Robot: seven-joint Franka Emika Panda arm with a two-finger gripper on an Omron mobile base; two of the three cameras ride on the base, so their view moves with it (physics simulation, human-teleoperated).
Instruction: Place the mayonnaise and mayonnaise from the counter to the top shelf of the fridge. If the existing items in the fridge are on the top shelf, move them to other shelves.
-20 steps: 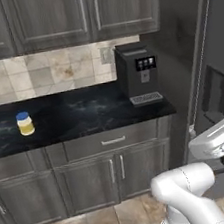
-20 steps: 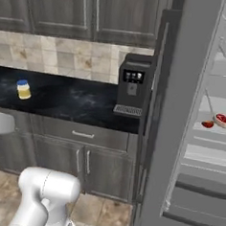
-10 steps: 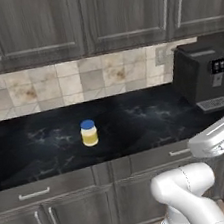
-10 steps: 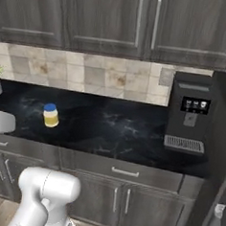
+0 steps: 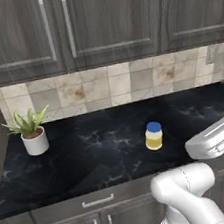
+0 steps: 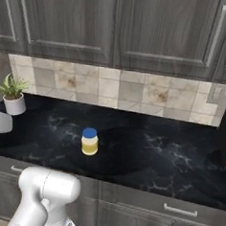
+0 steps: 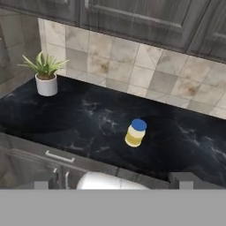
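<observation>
A pale-yellow mayonnaise jar [image 5: 154, 136] [image 6: 89, 141] [image 7: 135, 133] with a bright blue lid was found standing upright on the black marbled counter [image 5: 90, 155] [image 6: 159, 159] [image 7: 88, 119], alone near the middle of the worktop and well clear of the tiled wall [image 5: 110, 86] [image 6: 126, 92] [image 7: 132, 59] behind it. A small potted plant [image 5: 32, 130] [image 6: 11, 95] [image 7: 45, 75] in a white pot was noted at the left end of the counter, well apart from the jar. Dark wood-grain cupboards [image 5: 96, 20] [image 6: 117, 24] were observed above the tiles, and drawers with metal handles below the worktop. The gripper [image 7: 110, 184] was seen held back from the counter's front edge, with its jaws spread wide and nothing between them. The jar was touched by nothing.
</observation>
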